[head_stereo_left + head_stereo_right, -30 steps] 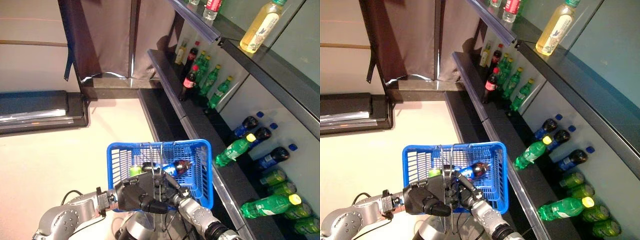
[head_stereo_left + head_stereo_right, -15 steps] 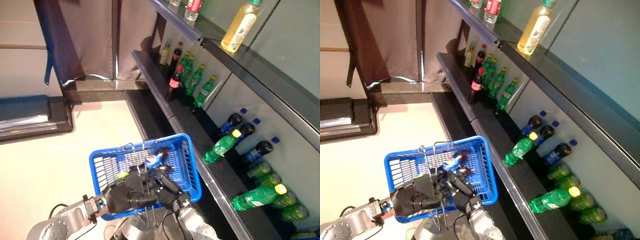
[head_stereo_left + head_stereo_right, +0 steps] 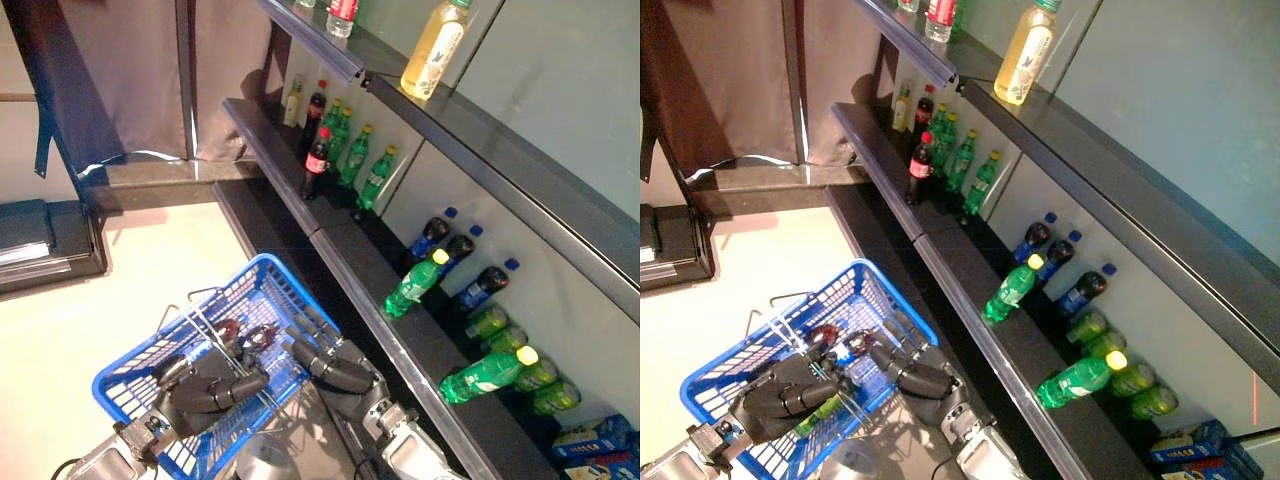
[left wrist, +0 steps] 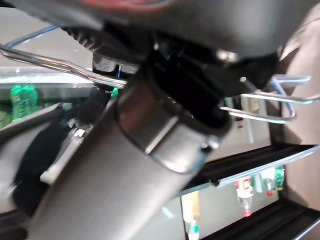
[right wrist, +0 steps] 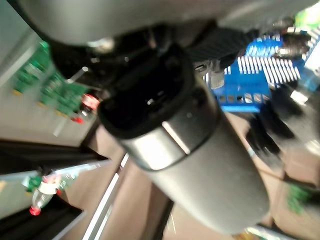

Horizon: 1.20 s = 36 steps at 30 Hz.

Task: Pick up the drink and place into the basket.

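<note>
The blue basket (image 3: 128, 378) hangs tilted at the lower left, close to the black shelf edge. My left hand (image 3: 205, 385) is shut on its thin wire handles (image 3: 205, 322), which also show in the left wrist view (image 4: 50, 62). My right hand (image 3: 335, 368) reaches into the basket from the right, its fingers (image 3: 895, 360) open beside a dark drink (image 3: 859, 346) with a red cap and blue label, lying low inside the basket. Another dark drink (image 3: 824, 334) and a green drink (image 3: 820, 414) lie in the basket. The basket wall shows in the right wrist view (image 5: 250, 75).
A black shelf unit (image 3: 350, 290) runs along the right, holding green bottles (image 3: 410, 288), dark blue-capped bottles (image 3: 455, 250) and cola bottles (image 3: 317, 155). A yellow drink (image 3: 432, 50) stands on the top shelf. A dark curtain (image 3: 70, 90) and a low dark platform (image 3: 40, 245) are at the left.
The camera has swung right. The basket has dropped lower and tilted to the left. My right hand has moved up.
</note>
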Motion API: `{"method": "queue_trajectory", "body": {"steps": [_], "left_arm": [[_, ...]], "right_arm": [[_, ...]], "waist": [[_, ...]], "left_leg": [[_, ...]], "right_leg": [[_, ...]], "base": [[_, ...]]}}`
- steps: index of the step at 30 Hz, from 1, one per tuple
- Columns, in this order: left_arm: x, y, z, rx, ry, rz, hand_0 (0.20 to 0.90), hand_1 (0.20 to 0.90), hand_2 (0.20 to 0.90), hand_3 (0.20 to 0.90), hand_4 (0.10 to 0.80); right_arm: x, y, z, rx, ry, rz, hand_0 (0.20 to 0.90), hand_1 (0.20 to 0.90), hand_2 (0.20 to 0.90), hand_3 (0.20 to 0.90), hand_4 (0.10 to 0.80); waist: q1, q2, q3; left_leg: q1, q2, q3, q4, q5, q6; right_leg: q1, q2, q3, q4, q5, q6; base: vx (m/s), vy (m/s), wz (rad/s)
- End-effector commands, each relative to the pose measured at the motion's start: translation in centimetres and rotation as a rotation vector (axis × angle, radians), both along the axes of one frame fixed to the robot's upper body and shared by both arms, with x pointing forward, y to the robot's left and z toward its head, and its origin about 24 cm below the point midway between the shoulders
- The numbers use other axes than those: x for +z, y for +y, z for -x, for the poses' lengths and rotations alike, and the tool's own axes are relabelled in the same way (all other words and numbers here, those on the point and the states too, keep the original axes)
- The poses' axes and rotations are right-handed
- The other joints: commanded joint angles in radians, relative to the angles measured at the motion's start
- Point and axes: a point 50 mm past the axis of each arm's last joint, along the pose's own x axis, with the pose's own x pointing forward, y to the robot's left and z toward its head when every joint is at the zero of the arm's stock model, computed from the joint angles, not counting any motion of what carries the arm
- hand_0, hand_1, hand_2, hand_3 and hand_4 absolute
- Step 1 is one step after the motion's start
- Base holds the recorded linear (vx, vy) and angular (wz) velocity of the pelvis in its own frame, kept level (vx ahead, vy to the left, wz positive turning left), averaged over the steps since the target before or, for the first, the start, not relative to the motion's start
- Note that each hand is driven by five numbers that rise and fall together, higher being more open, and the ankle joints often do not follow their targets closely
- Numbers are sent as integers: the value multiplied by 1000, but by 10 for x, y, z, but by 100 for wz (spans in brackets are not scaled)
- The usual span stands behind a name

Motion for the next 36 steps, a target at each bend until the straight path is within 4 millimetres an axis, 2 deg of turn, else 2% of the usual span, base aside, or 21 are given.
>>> {"method": "queue_trajectory", "body": {"steps": [1, 11, 20, 24, 30, 33, 36], "left_arm": [[34, -78, 12, -341, -232, 396, 300, 300, 300, 200, 100], [13, -63, 6, -131, -172, 291, 300, 300, 300, 200, 100], [-18, -23, 2, 289, -53, 210, 300, 300, 300, 200, 100], [-37, -5, 5, 419, -26, 115, 300, 300, 300, 200, 100], [-60, 11, 0, 586, 32, 75, 300, 300, 300, 200, 100], [-69, 15, -1, 642, 50, 69, 300, 300, 300, 200, 100], [-82, 21, 0, 770, 97, 86, 300, 300, 300, 200, 100]], "right_arm": [[38, -4, -7, 32, -264, -78, 900, 900, 900, 900, 800], [57, -23, -3, 54, -436, -57, 900, 900, 900, 900, 800], [61, -52, -5, -6, -460, -45, 900, 900, 900, 900, 800], [55, -64, -7, 15, -448, -4, 900, 900, 900, 900, 800], [50, -79, -14, 66, -438, 72, 900, 900, 900, 900, 800], [41, -83, -14, 90, -413, 149, 900, 900, 900, 900, 800], [18, -95, -11, 126, -353, 367, 900, 900, 900, 900, 800]], "waist": [[-12, 64, -145], [-64, 68, -154], [-138, 96, -168], [-176, 105, -163], [-229, 112, -151], [-251, 117, -147], [-287, 123, -139]], "left_leg": [[176, 43, 23, -156, 47, 31], [193, 43, 52, -190, 47, 32], [189, 37, 101, -231, 53, 46], [176, 42, 134, -252, 64, 51], [153, 55, 187, -273, 81, 47], [143, 61, 208, -279, 86, 43], [129, 69, 239, -286, 93, 36]], "right_leg": [[-55, 6, -6, 27, 144, 43], [-73, -3, 32, 3, 152, 47], [-119, -23, 100, -28, 165, 55], [-151, -31, 132, -42, 171, 59], [-196, -40, 169, -51, 177, 58], [-213, -43, 184, -55, 179, 57], [-234, -51, 199, -67, 187, 57]], "base": [[-51, -22, -10], [-93, -26, -12], [-148, -14, -19], [-185, -42, -19], [-195, -41, -26], [-166, -20, -30], [-187, -24, -30]]}}
